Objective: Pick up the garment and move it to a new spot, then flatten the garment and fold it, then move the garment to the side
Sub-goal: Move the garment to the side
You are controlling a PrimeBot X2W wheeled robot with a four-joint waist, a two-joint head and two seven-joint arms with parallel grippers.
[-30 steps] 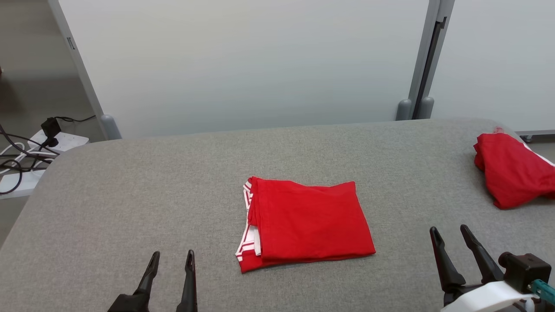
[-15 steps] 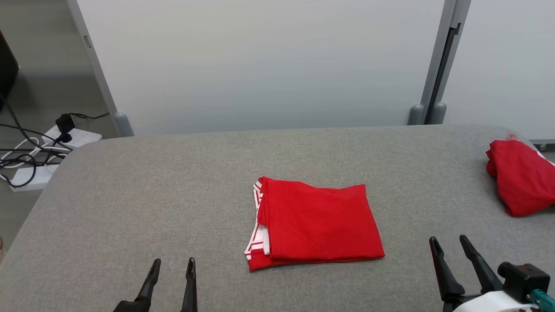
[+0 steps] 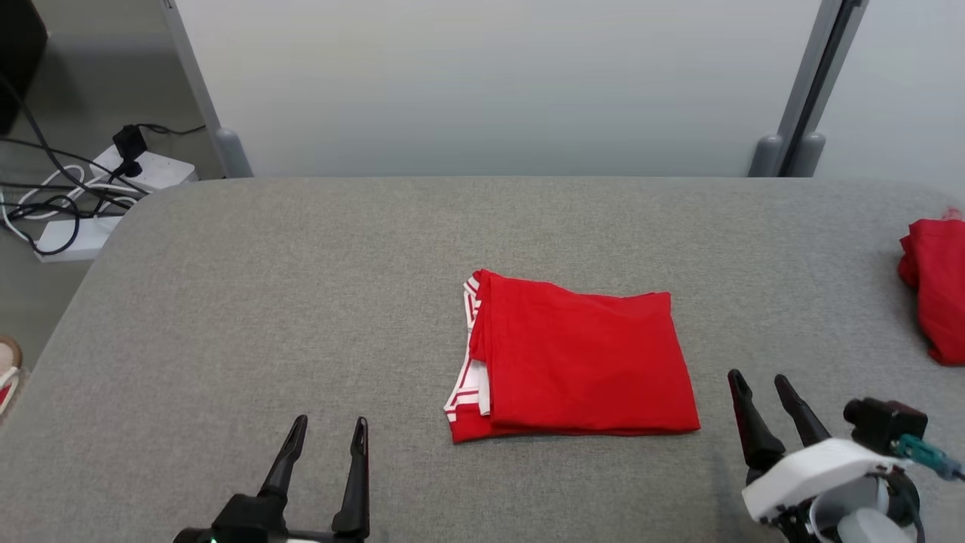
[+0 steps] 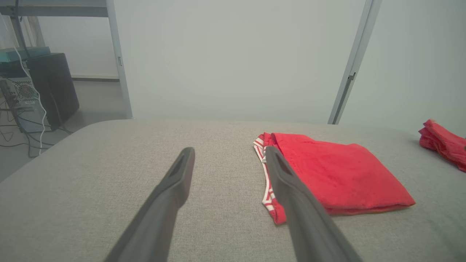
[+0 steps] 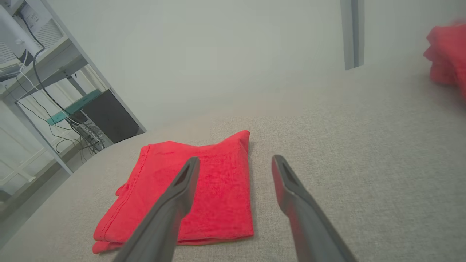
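The garment (image 3: 580,358) is red with white-striped trim along its left edge and lies folded into a flat rectangle at the middle of the grey padded table (image 3: 264,264). My left gripper (image 3: 330,420) stands open over the table's near side, left of the garment, with nothing between its fingers. In the left wrist view the garment (image 4: 338,174) lies just right of the left gripper (image 4: 229,153). My right gripper (image 3: 758,375) is open and empty, close to the garment's near right corner. In the right wrist view the garment (image 5: 225,182) sits under and left of the right gripper (image 5: 236,160).
A second red cloth (image 3: 935,286) lies bunched at the table's right edge. Off the far left corner, a power strip with cables (image 3: 113,181) lies on the floor, and a shoe (image 3: 7,362) shows at the left edge. Grey partition panels with posts (image 3: 791,151) stand behind the table.
The head camera has turned, shifting the whole picture right and up. Against the garment, my right gripper has drawn closer to its near right corner. The garment lies as before.
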